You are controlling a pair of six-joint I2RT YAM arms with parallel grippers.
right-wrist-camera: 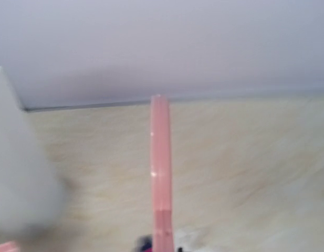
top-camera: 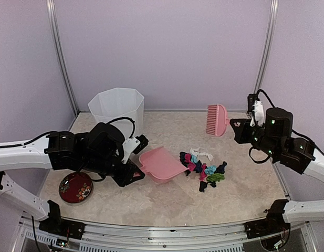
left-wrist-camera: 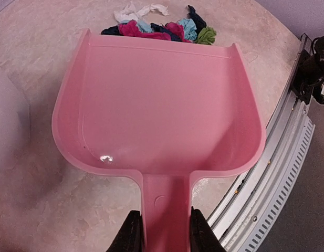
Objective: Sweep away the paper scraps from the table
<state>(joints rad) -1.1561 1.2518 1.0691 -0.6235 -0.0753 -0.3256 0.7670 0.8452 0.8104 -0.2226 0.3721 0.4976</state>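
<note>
The left jaws pinch the handle of the pink dustpan (top-camera: 162, 164), one black finger (left-wrist-camera: 131, 232) on each side of it in the left wrist view. This grip low on the handle lets the arm steer the pan. The pan is held tilted above the desk (top-camera: 246, 181) with its open mouth turned toward the paper scraps (top-camera: 204, 169), so whatever is pushed that way should slide in once the pan is lowered. Its tray is bare, with no scrap inside yet.

The scraps sit in one loose heap near the middle of the desk, just beyond the pan's front lip (left-wrist-camera: 162, 46). Magenta, teal, green, navy and black bits are bunched together, with white ones at the far edge. From the left wrist view the nearest pieces look to be touching the lip or very close to it; I cannot tell which.

The right jaws pinch the pink brush (top-camera: 218, 119) by its handle. It is held up over the far right of the desk, well apart from the heap. The right wrist camera sees the brush (right-wrist-camera: 160, 168) only edge-on, as a narrow pink strip. It is on the side of the heap opposite the pan, which suits a stroke that drags the scraps toward the pan's mouth. I judge the sweeping not yet begun.

A white bin (top-camera: 117, 107) stands behind the left arm, and a red patterned dish (top-camera: 75, 187) lies at the near left.
</note>
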